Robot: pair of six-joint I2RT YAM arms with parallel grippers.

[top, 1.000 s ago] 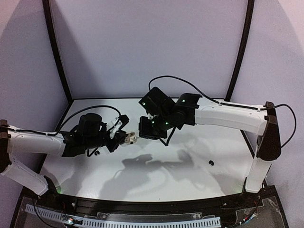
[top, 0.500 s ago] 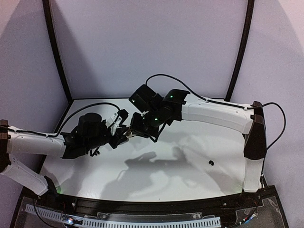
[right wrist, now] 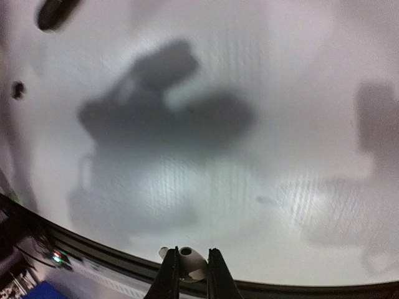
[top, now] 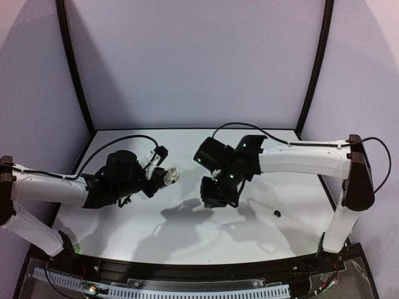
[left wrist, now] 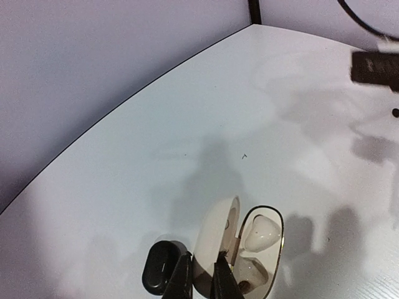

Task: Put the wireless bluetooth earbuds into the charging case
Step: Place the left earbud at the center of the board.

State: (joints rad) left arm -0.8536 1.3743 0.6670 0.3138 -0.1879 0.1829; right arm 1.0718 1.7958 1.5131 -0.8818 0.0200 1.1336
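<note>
My left gripper [left wrist: 199, 281] is shut on the lid of the open white charging case [left wrist: 218, 240], which it holds above the table. One white earbud [left wrist: 260, 230] sits in the case's gold-rimmed base. In the top view the case [top: 169, 177] shows at the left fingertips. My right gripper [right wrist: 192, 269] is shut on a white earbud [right wrist: 187, 260] with a short stem. It hangs right of the case, apart from it, at mid-table [top: 212, 198]. A black earbud [top: 277, 213] lies alone on the table to the right.
A closed black case [left wrist: 161, 266] lies on the table beside the left fingers. The white table [top: 262, 230] is ringed by a black edge, with pale walls behind. A small dark nub [right wrist: 17, 90] shows at the left of the right wrist view.
The right gripper went left up to the held case, then drew back right and toward the front, the white earbud still in its jaws. The left gripper and case barely moved.
</note>
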